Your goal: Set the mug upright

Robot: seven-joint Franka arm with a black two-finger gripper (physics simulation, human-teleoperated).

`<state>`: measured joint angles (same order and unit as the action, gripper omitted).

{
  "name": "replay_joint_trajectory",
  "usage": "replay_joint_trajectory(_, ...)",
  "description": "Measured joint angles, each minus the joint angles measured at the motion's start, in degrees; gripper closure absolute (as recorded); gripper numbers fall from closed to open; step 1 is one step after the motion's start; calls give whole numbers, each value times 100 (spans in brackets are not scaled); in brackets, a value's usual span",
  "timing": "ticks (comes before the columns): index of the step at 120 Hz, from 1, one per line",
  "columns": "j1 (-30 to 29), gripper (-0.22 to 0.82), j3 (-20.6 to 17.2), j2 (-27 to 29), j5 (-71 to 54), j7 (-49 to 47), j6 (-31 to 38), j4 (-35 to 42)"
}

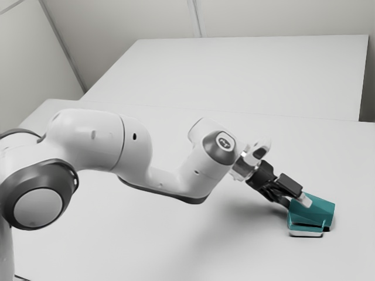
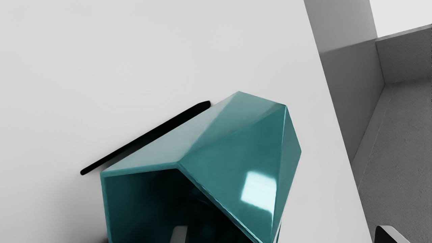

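From the exterior view's left, the arm (image 1: 94, 140) reaches across the table (image 1: 135, 234) to a round badge (image 1: 225, 142) near its wrist; the badge bears a small dark mark, too small to read. Further right, the gripper (image 1: 297, 202) slants down, open wide and gripping nothing. The teal, faceted mug (image 1: 321, 209) lies on its side at its tips, mouth toward the gripper, with a pale strip (image 1: 306, 234) along its underside. In the wrist view, a black strip (image 2: 148, 136) runs beside the mug, its nature unclear. One fingertip (image 2: 179, 235) sits within the dark mouth, the other outside, apart from the wall; both are cut off, as is part of the mug
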<state>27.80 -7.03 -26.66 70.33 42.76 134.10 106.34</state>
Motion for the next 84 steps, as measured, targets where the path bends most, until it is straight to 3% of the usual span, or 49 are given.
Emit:
replay_joint_trajectory(55, 157, 2, 0, -229, 340, 166, 130, -223)
replay_joint_trajectory(84, 182, 18, 0, -300, 450, 213, 145, -231)
